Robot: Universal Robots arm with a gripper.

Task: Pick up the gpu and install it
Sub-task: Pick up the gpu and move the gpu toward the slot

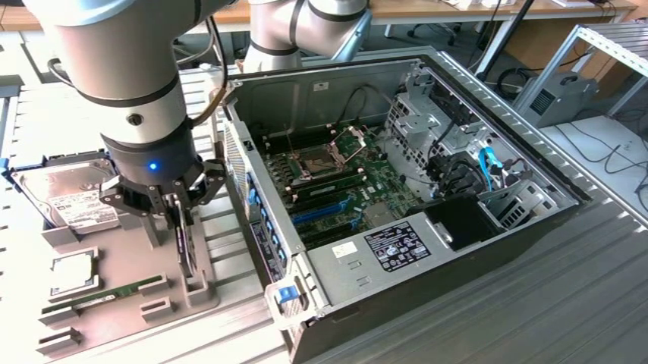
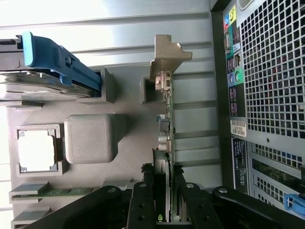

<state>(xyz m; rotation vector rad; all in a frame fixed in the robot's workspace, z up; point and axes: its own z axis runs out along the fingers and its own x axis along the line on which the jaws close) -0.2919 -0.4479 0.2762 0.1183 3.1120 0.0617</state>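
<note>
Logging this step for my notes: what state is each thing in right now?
gpu: standing on edge in its holder on the tray.
gripper: shut on the gpu.
computer case: side open, motherboard exposed.
hard drive: standing on edge in the tray.
memory stick: lying in its tray slot.

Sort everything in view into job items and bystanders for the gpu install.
Job: gpu, standing on edge in the tray; end effector clamped on it; open computer case.
Lying about: hard drive; processor chip; memory stick.
</note>
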